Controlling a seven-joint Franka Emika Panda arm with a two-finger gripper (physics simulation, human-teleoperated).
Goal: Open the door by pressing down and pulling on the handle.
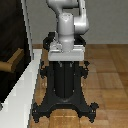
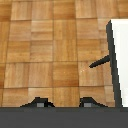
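The door [image 1: 11, 30] is a tall dark panel on a white tabletop at the exterior view's left. The tan handle [image 1: 12, 62] sticks out from its face. My gripper [image 1: 67, 64] points down in front of the robot's base, to the exterior view's right of the door and well apart from the handle. In the wrist view my gripper [image 2: 64, 104] is open and empty, with both fingertips [image 2: 39, 103] spread over the wooden floor. The white tabletop and its dark edge [image 2: 113, 65] show there, with a table leg seen as a thin dark bar jutting out.
The black robot pedestal [image 1: 65, 95] with splayed feet stands in the middle on the wooden floor [image 1: 110, 75]. The white tabletop runs above the floor beside the pedestal.
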